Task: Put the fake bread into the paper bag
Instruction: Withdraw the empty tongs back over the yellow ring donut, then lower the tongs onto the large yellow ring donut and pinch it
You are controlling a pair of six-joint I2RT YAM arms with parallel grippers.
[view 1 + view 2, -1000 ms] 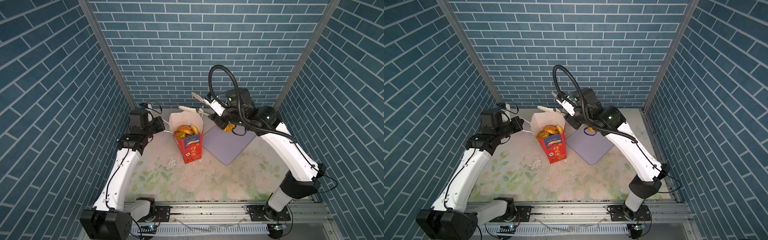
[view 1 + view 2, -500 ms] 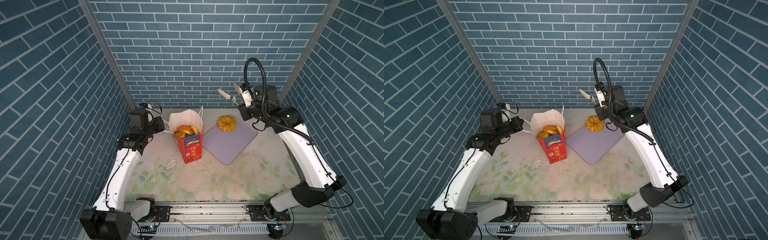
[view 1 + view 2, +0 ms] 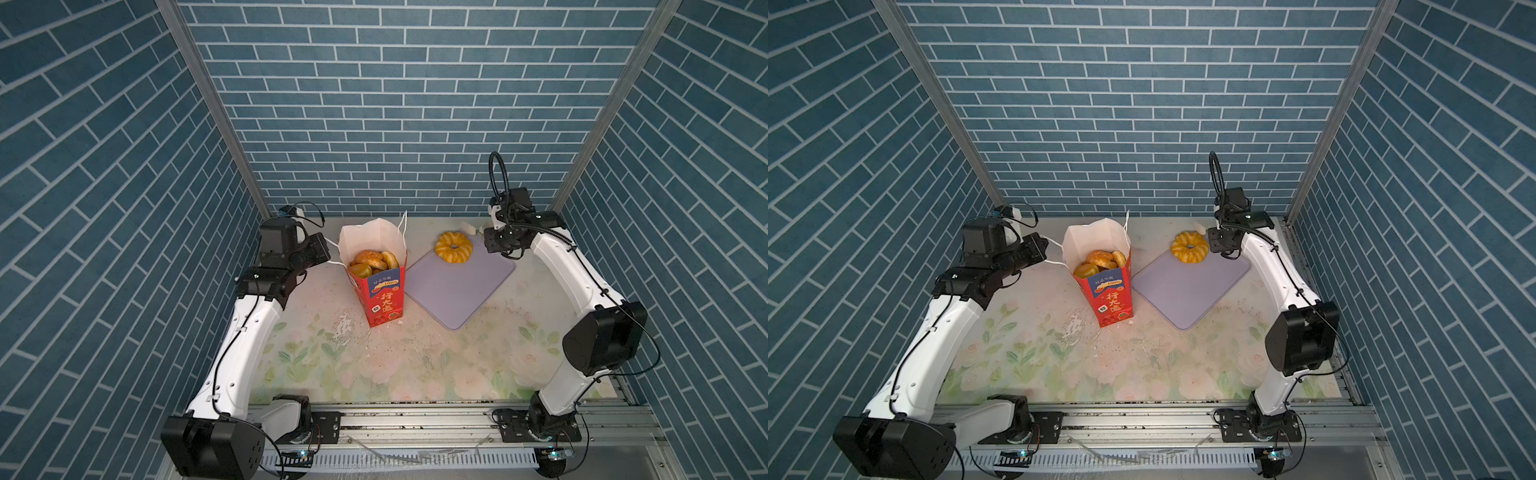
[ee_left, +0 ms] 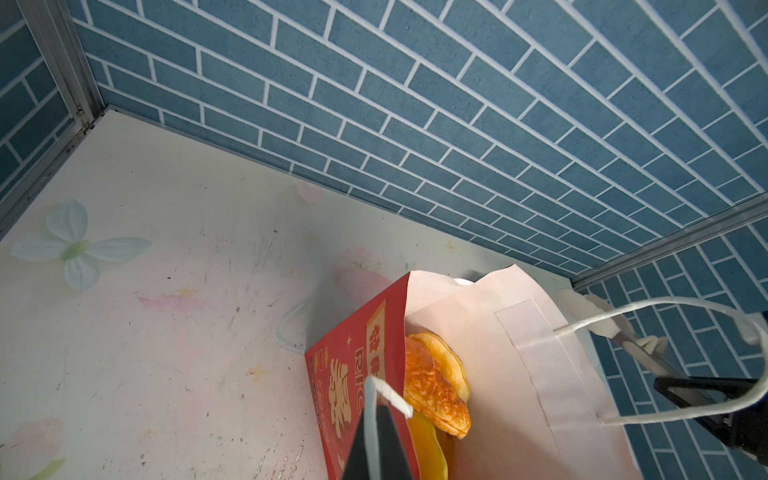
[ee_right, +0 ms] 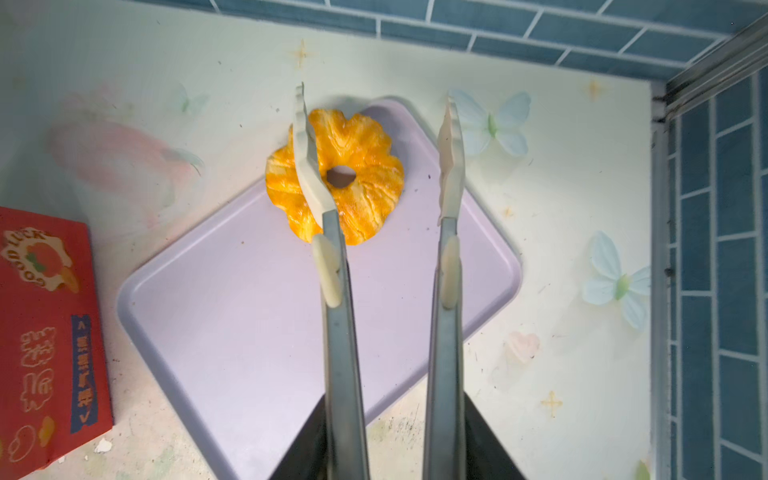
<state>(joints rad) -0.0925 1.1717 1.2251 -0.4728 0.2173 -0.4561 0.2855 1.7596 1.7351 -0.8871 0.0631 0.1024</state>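
We see a glossy, ridged golden donut point(image 3: 453, 247) at the tray's point(image 3: 461, 293) far corner. Nearby right gripper point(image 5: 375, 103) spread; left gripper point(image 3: 322, 249) pressed together.

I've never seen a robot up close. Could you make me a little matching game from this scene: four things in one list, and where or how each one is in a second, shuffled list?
Things:
1. ring donut
2. paper bag
3. left gripper
4. right gripper

States:
A. open, tips apart, close to the ring donut
B. standing upright, pastries inside
C. lying on a corner of the lilac tray
D. shut on a white cord handle

Pairs: 1-C, 2-B, 3-D, 4-A.
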